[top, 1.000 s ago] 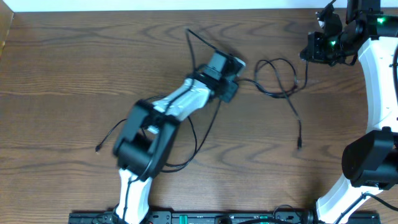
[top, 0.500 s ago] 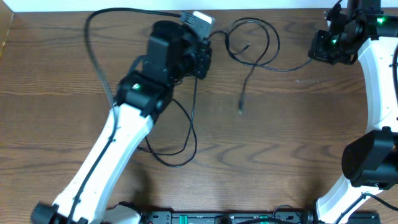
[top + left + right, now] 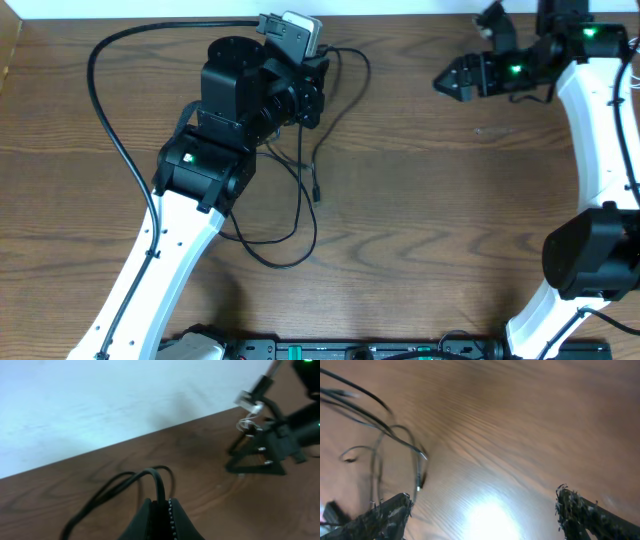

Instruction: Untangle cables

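Observation:
My left gripper is at the back of the table, shut on a thin black cable. In the left wrist view the cable rises from between the closed jaws of that gripper and loops away over the wood. Its strands hang down to a small plug end, and a further loop lies nearer the front. My right gripper hovers at the back right, open and empty. Its wrist view shows the cables and a plug tip well to the left of the gripper.
The left arm's own thick black wire arcs over the table's left side. The table's back edge meets a white surface just behind both grippers. Bare wood lies between the two grippers.
My right gripper has opened and let the cable go. The left arm swung to the back of the table, dragging the cable leftward, and its loops have gathered near the left gripper.

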Action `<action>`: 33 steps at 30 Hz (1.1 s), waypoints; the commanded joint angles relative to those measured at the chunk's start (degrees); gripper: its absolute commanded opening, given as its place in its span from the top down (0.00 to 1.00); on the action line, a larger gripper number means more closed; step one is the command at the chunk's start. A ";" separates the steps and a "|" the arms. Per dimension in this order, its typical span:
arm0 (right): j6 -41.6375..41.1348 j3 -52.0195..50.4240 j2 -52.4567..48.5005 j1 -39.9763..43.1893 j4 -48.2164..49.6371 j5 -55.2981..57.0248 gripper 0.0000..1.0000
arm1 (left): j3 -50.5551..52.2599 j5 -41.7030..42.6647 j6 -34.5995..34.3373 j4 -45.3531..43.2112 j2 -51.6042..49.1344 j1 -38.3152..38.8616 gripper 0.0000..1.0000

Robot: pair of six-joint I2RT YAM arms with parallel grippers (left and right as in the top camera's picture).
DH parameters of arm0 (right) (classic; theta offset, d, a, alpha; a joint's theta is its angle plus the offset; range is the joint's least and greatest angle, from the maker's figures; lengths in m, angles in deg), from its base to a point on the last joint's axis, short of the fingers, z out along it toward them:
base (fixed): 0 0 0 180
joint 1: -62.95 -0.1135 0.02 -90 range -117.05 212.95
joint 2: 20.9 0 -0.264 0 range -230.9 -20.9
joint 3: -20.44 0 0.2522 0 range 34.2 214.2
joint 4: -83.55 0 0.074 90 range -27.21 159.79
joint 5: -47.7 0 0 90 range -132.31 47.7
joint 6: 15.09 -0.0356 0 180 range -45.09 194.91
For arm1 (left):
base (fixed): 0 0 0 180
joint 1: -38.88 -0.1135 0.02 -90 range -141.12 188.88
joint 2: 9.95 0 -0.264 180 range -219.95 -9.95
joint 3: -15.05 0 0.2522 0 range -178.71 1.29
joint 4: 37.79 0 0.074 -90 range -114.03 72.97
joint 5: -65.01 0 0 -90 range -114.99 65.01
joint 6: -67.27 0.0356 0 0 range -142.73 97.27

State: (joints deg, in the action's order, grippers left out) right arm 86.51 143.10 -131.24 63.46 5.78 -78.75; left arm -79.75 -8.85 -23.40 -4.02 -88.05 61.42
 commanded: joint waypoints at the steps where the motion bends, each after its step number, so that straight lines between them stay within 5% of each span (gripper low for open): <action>1: 4.28 0.61 -0.11 -3.02 2.64 -8.35 0.08 | -0.52 5.14 -2.73 -0.17 0.55 -0.13 0.93; 10: 4.26 0.61 -0.15 -8.52 7.82 -9.33 0.05 | -0.55 7.91 -6.62 -0.35 1.01 -0.15 0.92; 15: 4.33 0.59 -0.63 -10.32 9.46 -9.14 0.14 | -0.59 10.25 -7.43 -0.68 1.75 -0.15 0.92; 21: 2.62 0.59 -2.03 -12.52 13.86 -8.92 0.48 | -0.59 11.98 -8.92 -0.79 3.26 -0.13 0.93; 29: -2.56 0.59 -4.26 -13.49 19.15 -8.92 0.64 | -0.59 11.98 -9.79 -0.79 5.92 -0.13 0.92; 33: -6.82 0.59 -4.42 -13.46 20.37 -4.76 0.99 | -0.59 11.93 -9.77 -0.81 6.93 -0.15 0.93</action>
State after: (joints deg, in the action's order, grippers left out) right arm 84.65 143.14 -135.57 50.06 25.50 -86.34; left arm -79.75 1.95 -32.40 -4.48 -82.72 61.42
